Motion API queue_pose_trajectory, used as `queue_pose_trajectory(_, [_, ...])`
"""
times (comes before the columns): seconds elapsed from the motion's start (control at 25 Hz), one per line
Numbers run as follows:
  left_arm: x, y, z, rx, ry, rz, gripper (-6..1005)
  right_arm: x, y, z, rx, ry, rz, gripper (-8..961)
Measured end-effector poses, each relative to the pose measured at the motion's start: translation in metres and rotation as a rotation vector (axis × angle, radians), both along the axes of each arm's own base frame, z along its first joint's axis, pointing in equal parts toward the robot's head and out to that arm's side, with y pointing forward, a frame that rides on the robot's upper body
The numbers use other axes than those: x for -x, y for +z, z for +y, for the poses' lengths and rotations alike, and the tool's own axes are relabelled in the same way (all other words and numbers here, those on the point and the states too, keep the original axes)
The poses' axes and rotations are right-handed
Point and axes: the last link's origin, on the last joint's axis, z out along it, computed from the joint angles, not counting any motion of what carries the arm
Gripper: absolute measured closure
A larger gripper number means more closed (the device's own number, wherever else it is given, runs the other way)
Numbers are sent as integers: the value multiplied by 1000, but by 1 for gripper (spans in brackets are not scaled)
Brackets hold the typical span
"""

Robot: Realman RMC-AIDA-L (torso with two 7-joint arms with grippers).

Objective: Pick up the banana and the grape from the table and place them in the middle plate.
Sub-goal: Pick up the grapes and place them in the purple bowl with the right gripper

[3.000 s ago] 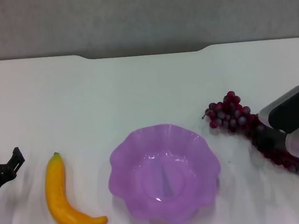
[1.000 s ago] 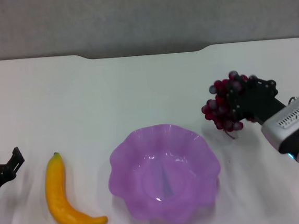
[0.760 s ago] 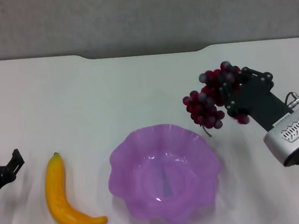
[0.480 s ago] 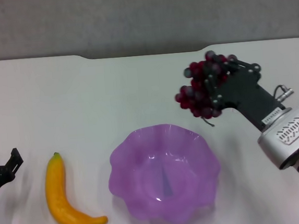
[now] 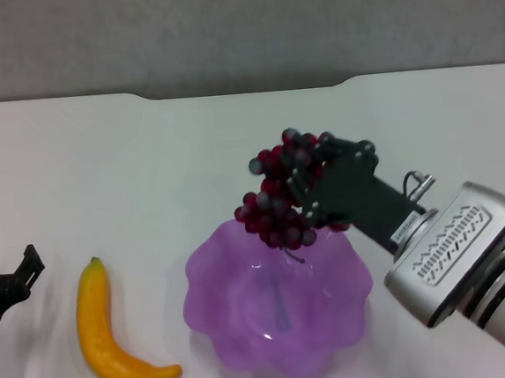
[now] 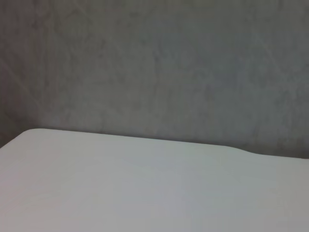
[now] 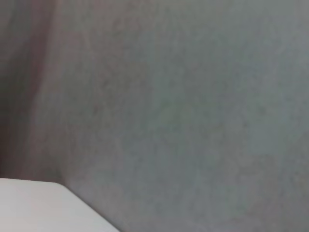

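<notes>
The right tool [image 5: 311, 197] is clenched on the grape [image 5: 278, 200], holding the dark red-purple bunch in the air over the far rim of the middle plate [image 5: 245, 309]. The bunch hangs from the black fingers [image 5: 345, 185], its lowest berries and a thin stem just above the plate's far scalloped edge; whether they touch the plate cannot be told. The arm behind the tool runs from the plate's far edge toward its near right side, ending in a silver-grey wrist housing [image 5: 453, 255].

The middle plate sits on the white desk [image 5: 143, 154], purple and translucent, with nothing lying in its hollow. The banana [image 5: 110, 330] lies flat on the desk to the left of the plate, apart from it, its dark green tip pointing away from the robot and its curved end bending toward the plate.

The left tool [image 5: 5, 295] is parked farther left of the banana, low beside the desk's left edge; it is open.
</notes>
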Motion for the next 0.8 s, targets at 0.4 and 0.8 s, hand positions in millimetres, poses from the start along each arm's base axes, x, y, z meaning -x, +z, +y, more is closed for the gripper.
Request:
queue_pose_trajectory(0.4, [-5, 0, 3, -2, -18, -8, 220, -7, -15, -12, 63, 6, -49, 693])
queue_pose_trajectory(0.8, [-9, -2, 4, 0, -30, -13, 224, -28, -19, -10, 140, -97, -14, 668])
